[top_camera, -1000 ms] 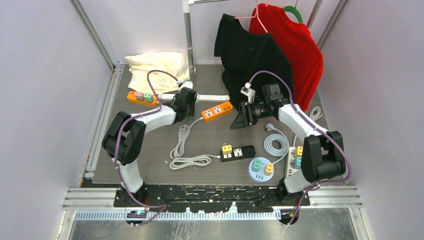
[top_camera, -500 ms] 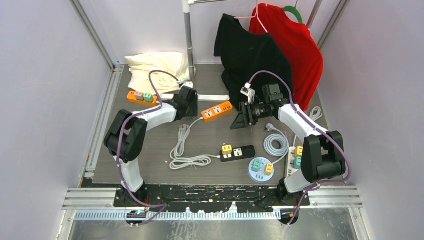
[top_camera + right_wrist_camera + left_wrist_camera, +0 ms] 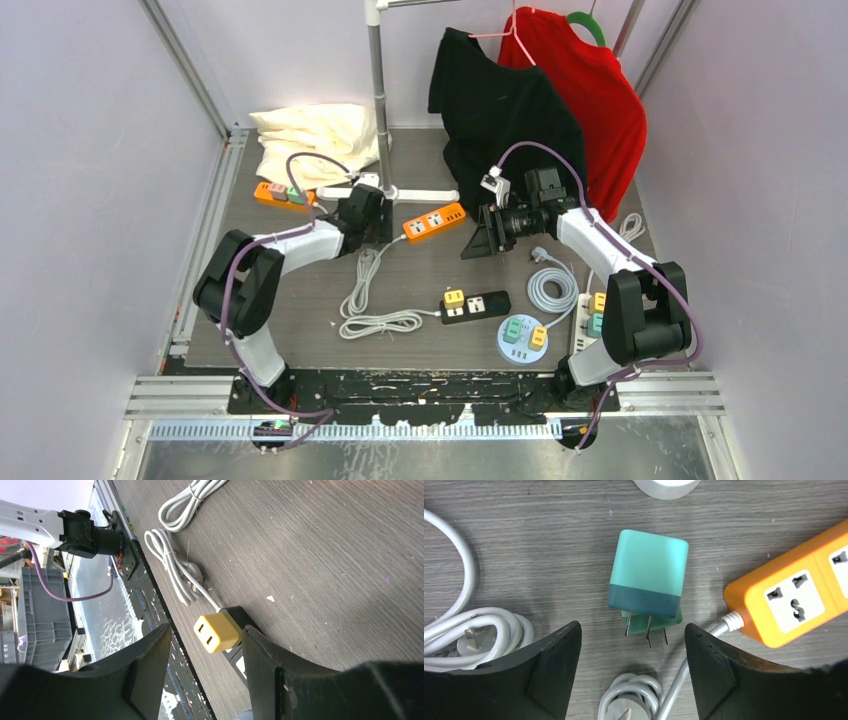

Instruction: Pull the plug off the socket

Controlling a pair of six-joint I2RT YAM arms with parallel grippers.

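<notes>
Plug, teal, lies freed on the bench just left of the orange strip, prongs pointing back toward the left hand, which stands open astride it, touching nothing. Farther right, the right hand hangs open and empty, facing a yellow plug seated in the black strip.

Mint-teal plug with a darker teal band — orange power strip, white cord, grey wood-grain table.
</notes>
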